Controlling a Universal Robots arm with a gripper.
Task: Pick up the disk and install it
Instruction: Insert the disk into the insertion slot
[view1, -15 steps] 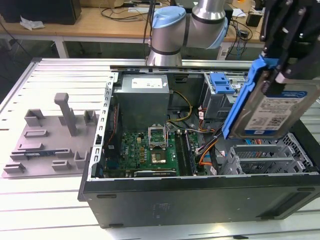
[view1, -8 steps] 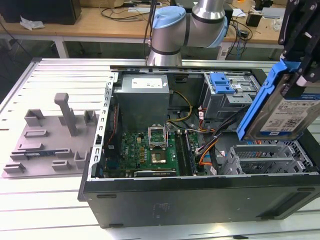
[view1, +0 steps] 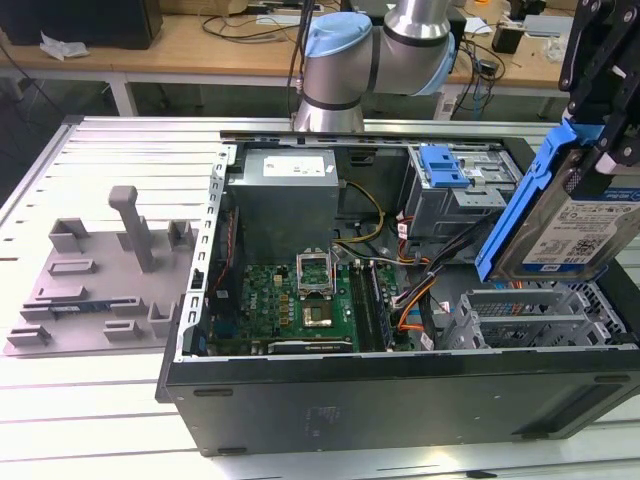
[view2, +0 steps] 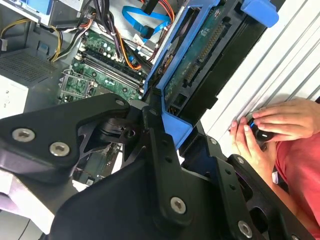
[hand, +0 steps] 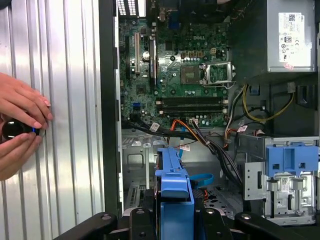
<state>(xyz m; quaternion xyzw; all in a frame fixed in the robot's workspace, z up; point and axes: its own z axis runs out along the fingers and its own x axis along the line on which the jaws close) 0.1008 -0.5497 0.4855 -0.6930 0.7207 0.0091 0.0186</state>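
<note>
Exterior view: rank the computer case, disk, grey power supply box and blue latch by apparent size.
1. computer case.
2. disk and grey power supply box look alike; the disk sits nearer the camera and is cut by the frame edge, so I won't rank them.
3. blue latch.

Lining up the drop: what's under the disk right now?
The disk, held in the gripper, hangs over a grey metal drive bay; a blue cable lies in it. The bay floor directly beneath is covered.
</note>
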